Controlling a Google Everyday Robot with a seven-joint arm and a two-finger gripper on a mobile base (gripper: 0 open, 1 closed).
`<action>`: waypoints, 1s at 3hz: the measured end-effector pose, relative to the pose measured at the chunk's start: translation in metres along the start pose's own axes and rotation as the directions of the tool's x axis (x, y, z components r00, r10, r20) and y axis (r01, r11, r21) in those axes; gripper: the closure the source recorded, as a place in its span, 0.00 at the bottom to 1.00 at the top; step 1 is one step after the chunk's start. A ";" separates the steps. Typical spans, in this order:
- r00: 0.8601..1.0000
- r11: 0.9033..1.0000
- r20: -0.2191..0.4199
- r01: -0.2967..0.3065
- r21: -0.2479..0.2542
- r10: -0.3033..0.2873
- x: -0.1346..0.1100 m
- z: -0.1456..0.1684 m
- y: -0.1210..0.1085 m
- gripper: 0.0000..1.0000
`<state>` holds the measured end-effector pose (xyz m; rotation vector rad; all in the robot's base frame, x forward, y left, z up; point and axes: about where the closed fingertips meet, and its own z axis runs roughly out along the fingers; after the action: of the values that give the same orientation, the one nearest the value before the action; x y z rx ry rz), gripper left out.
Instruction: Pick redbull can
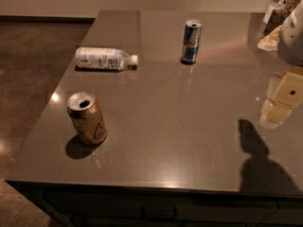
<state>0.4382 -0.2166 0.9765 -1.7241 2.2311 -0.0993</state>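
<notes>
The redbull can (191, 42) stands upright on the grey countertop (189, 126), towards the far middle. It is tall and slim, blue and silver with a small red mark, and its silver top is open. My gripper (280, 100), cream-coloured, hangs over the right edge of the countertop, well to the right of the can and nearer to the camera. It holds nothing that I can see. Its shadow (260, 162) falls on the counter below it.
A shorter orange-brown can (86, 118) stands near the front left corner. A clear plastic bottle with a white label (105, 58) lies on its side at the left, far side. Some white and brown items (274, 30) sit at the far right corner. Dark floor lies left of the counter.
</notes>
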 end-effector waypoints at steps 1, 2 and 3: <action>1.000 1.000 0.000 0.000 0.000 0.000 0.000 0.000 0.000 0.00; 1.000 1.000 0.021 0.003 -0.002 -0.003 -0.007 -0.001 -0.002 0.00; 0.992 0.999 0.121 0.038 -0.019 -0.035 -0.043 0.008 -0.004 0.00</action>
<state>0.4541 -0.1758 0.9791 -1.7343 2.1218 0.0196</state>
